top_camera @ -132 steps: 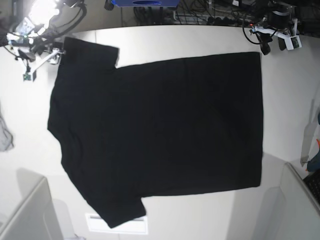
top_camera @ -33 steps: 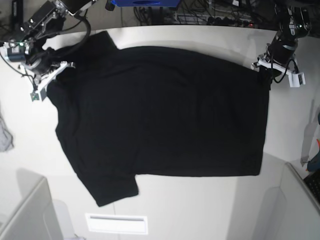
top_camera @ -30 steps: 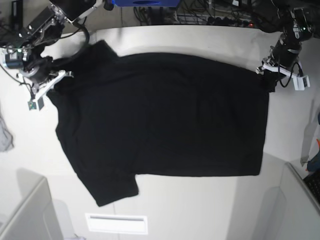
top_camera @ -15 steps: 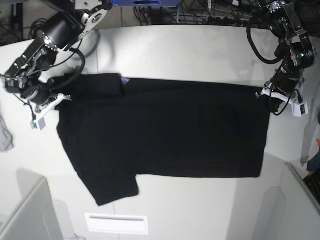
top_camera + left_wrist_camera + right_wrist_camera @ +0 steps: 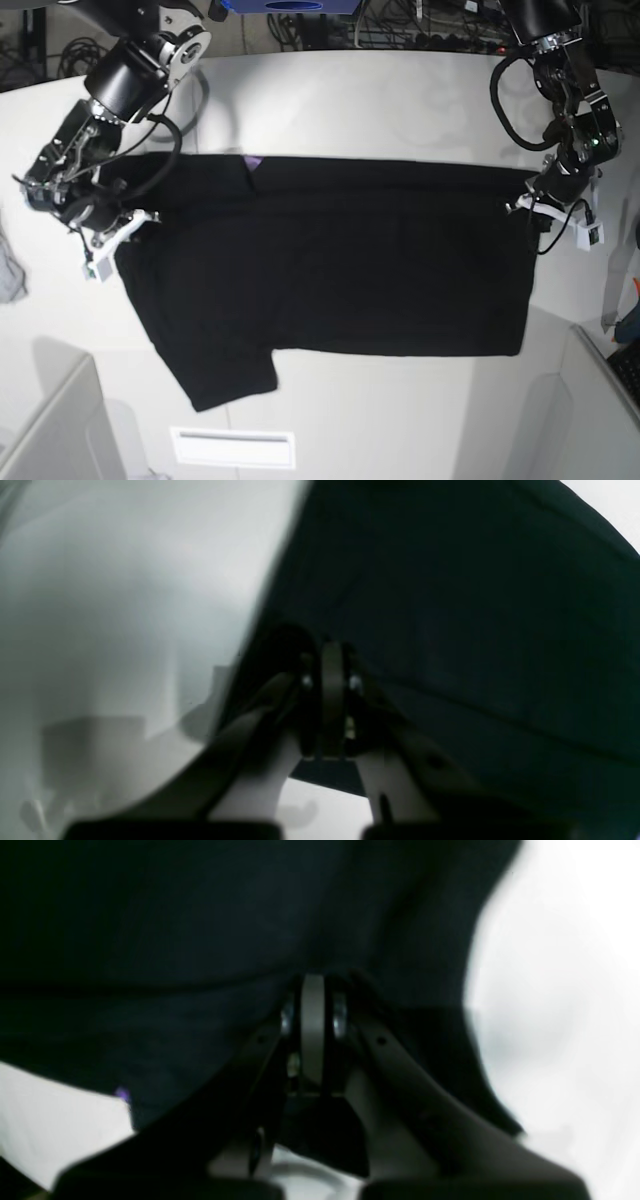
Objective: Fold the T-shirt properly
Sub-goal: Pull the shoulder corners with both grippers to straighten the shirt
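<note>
The black T-shirt (image 5: pixel 330 260) lies on the white table (image 5: pixel 380 100), its far edge doubled over toward the near side. A sliver of purple print (image 5: pixel 252 160) shows at the fold. My left gripper (image 5: pixel 535 212), on the base view's right, is shut on the shirt's hem corner; the left wrist view shows its jaws pinched together (image 5: pixel 327 655) on black cloth (image 5: pixel 475 605). My right gripper (image 5: pixel 115 235), on the base view's left, is shut on the sleeve and shoulder edge; the right wrist view shows its jaws closed (image 5: pixel 312 990) on the cloth (image 5: pixel 175 940).
A small grey cloth scrap (image 5: pixel 10 268) lies at the table's left edge. A white slot plate (image 5: pixel 232 447) sits at the front edge. Grey panels stand at the front left (image 5: pixel 50 430) and front right (image 5: pixel 600 400). Cables and a blue item (image 5: pixel 290 5) are behind the table.
Both grippers have carried the shirt's far edge toward the near side, folding it over. The fold line has moved nearer and a bit of purple print has appeared.
</note>
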Action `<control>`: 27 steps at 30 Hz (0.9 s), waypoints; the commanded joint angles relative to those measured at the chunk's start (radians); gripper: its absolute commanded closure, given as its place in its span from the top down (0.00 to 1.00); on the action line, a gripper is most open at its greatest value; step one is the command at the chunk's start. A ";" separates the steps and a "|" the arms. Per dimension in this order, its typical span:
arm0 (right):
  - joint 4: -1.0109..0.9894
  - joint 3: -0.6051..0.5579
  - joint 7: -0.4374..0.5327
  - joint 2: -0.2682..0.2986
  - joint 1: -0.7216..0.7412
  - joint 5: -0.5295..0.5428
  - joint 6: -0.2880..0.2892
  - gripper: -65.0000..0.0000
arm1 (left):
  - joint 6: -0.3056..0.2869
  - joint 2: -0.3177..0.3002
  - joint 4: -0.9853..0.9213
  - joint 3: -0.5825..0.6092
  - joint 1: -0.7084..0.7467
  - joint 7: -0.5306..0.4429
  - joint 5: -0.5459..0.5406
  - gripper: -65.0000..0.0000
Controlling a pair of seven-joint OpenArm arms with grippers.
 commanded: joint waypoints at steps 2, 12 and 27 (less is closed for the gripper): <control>0.013 0.002 0.033 0.011 0.022 0.019 -0.038 0.00 | -0.005 -0.016 0.012 -0.002 -0.020 -0.019 -0.003 0.00; 0.039 0.006 0.008 0.011 0.002 0.024 -0.062 0.22 | -0.005 -0.040 -0.043 -0.012 -0.054 -0.019 -0.003 0.18; 0.445 0.167 0.013 -0.119 -0.327 0.123 -0.062 0.51 | -0.062 0.103 0.038 -0.325 0.109 -0.020 -0.011 0.79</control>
